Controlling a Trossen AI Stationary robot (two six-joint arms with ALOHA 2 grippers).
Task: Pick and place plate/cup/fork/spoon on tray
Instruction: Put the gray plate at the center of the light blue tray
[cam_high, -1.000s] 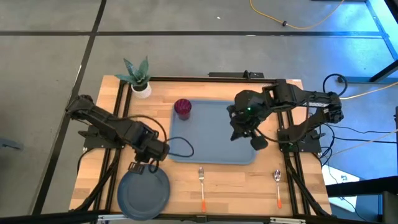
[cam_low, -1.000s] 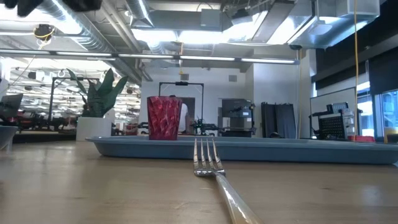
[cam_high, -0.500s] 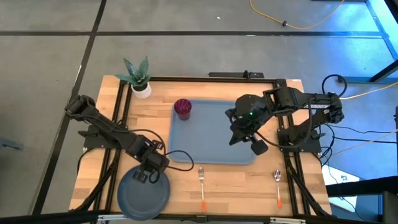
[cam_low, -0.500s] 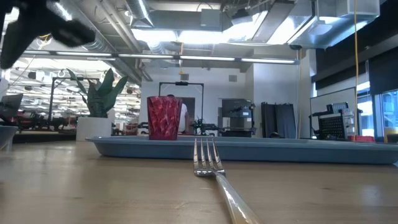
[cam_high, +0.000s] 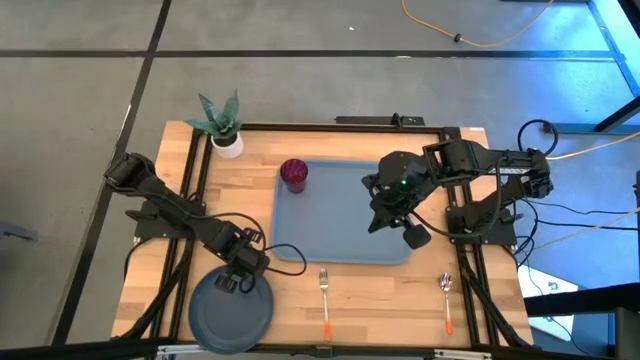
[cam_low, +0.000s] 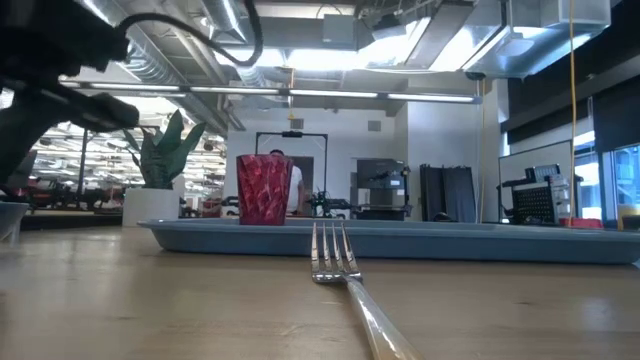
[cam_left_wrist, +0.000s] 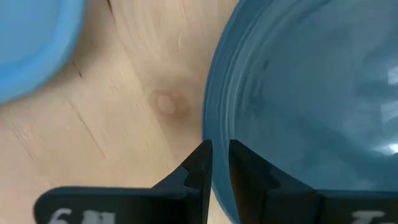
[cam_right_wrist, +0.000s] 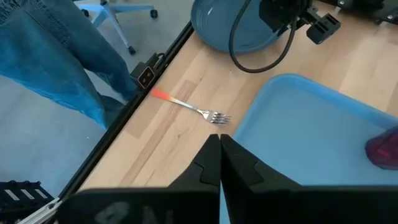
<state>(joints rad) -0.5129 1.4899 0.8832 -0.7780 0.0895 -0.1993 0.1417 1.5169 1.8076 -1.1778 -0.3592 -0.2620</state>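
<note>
The slate-blue plate (cam_high: 230, 312) lies flat on the wooden table at the near left. My left gripper (cam_high: 232, 283) is just above its far rim and part open; the plate fills the right half of the left wrist view (cam_left_wrist: 311, 93). The light-blue tray (cam_high: 335, 225) lies at the table's middle with the maroon cup (cam_high: 294, 173) standing upright in its far left corner. The fork (cam_high: 324, 300) and the spoon (cam_high: 447, 300) lie on the table nearer than the tray. My right gripper (cam_high: 378, 222) hangs shut and empty over the tray's right half. My left gripper holds its two fingers part open above the plate's raised rim (cam_left_wrist: 211, 134) on its far side, one finger outside the rim and one over the plate's inside. The fingers come from above, slanting from the far left. The plate lies on the table.
A white pot with a green plant (cam_high: 224, 125) stands at the far left corner. Black frame rails run along the table's left and right sides. A person's legs in jeans (cam_right_wrist: 50, 50) show beyond the table's near edge. Bare wood lies between fork and spoon.
My left gripper has gone toward the table's near edge and down, from beside the tray's near left corner to the plate's far rim, and is still moving there. The plate has stayed where it was.
</note>
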